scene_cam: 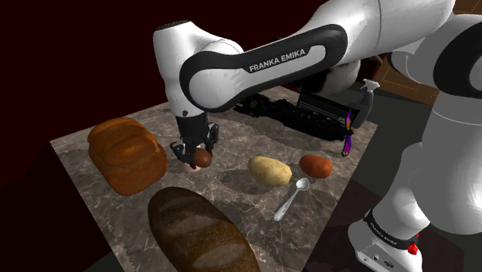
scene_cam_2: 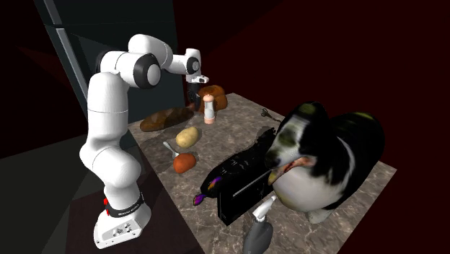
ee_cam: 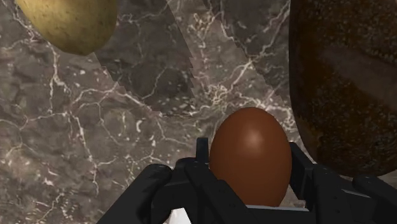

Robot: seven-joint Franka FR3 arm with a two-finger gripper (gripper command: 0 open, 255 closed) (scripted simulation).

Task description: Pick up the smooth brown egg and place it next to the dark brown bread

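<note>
Dark veined marble table (scene_cam: 247, 141), dim reddish walls (scene_cam_2: 303, 43).

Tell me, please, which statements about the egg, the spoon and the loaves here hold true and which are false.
1. The gripper clasps the brown egg. True.
2. The spoon lies between the two loaves. False: it lies beside the potato.
3. The potato lies on the marble table. True.
4. The egg rests on the dark brown bread. False: it sits between the fingers, apart from that bread.
</note>
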